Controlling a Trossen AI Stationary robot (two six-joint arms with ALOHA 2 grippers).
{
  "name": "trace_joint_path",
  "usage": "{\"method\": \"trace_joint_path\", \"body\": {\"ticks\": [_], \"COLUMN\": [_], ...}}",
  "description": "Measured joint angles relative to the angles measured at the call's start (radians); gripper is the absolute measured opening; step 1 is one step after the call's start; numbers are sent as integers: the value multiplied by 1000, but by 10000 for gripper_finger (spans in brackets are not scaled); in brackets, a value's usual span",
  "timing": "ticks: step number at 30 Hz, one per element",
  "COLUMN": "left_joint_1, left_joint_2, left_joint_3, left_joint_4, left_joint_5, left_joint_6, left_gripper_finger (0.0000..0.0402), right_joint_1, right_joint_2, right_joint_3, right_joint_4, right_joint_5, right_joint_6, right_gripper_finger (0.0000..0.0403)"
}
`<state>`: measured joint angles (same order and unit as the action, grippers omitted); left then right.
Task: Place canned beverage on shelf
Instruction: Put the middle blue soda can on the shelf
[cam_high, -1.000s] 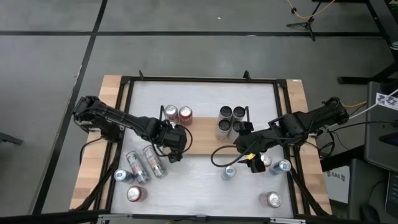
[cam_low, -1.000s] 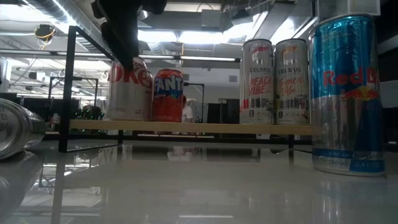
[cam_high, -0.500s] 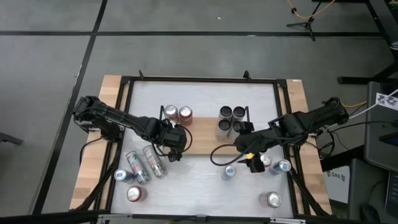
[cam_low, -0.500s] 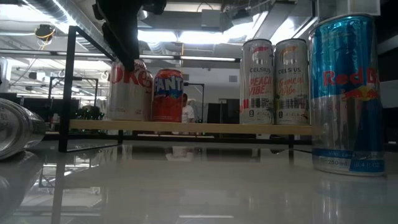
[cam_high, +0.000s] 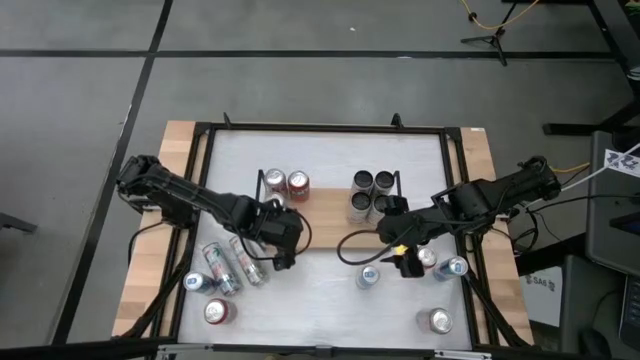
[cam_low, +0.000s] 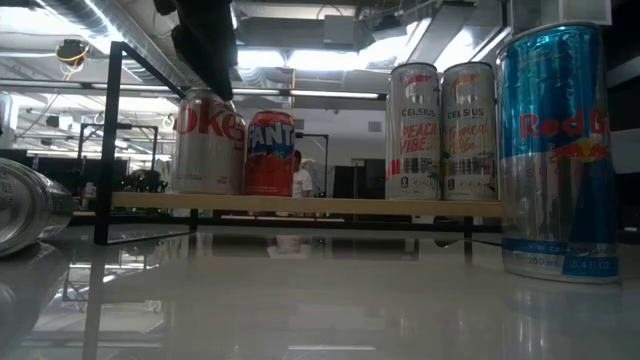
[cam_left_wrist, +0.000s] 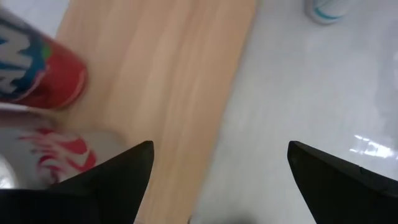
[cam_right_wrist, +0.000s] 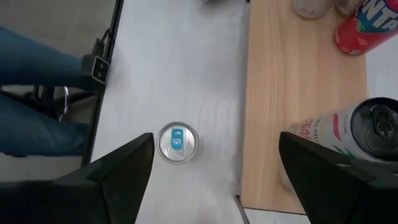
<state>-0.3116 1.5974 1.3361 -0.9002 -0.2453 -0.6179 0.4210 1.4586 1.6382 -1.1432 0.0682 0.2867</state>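
Shelf: the light wooden shelf (cam_high: 325, 222) sits mid-desk, with black rails at its short ends.
Shelf load, left end: a Coke can (cam_low: 208, 141), a red Fanta can (cam_low: 270, 152) and another can behind the Coke can, upright and touching.
Shelf load, right end: four silver Celsius cans (cam_high: 372, 195), upright in a tight cluster.
Left hand: the left hand (cam_high: 284, 250) hangs over the shelf's front edge near the Coke can, fingers (cam_left_wrist: 106, 180) spread, nothing between them.
Right hand: the right hand (cam_high: 392, 251) hangs just in front of the shelf's right end, fingers spread, empty, above a blue-tabbed can (cam_right_wrist: 177, 142) standing on the desk.
Desk: the white desk (cam_high: 320, 300) carries the remaining cans; two silver ones (cam_high: 233, 264) lie on their sides at front left, and a Red Bull can (cam_low: 555, 150) stands upright.
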Motion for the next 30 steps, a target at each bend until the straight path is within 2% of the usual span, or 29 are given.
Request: {"method": "trace_joint_path", "body": {"ticks": [10, 19, 23, 30], "left_joint_1": [-46, -69, -76, -76], "left_joint_2": [0, 0, 0, 0], "left_joint_3": [0, 0, 0, 0], "left_joint_4": [61, 84, 84, 87], "left_joint_5": [-8, -19, -34, -34], "left_joint_6": [0, 0, 5, 26], "left_gripper_finger": [363, 363, 363, 363], "right_joint_1": [76, 175, 225, 263], "right_joint_2": [1, 3, 31, 134], "right_joint_3": [0, 0, 0, 0], "right_joint_4": [108, 167, 167, 169], "right_joint_5": [13, 138, 220, 229], "right_joint_6": [23, 147, 226, 307], "right_gripper_finger": [341, 341, 341, 341]}}
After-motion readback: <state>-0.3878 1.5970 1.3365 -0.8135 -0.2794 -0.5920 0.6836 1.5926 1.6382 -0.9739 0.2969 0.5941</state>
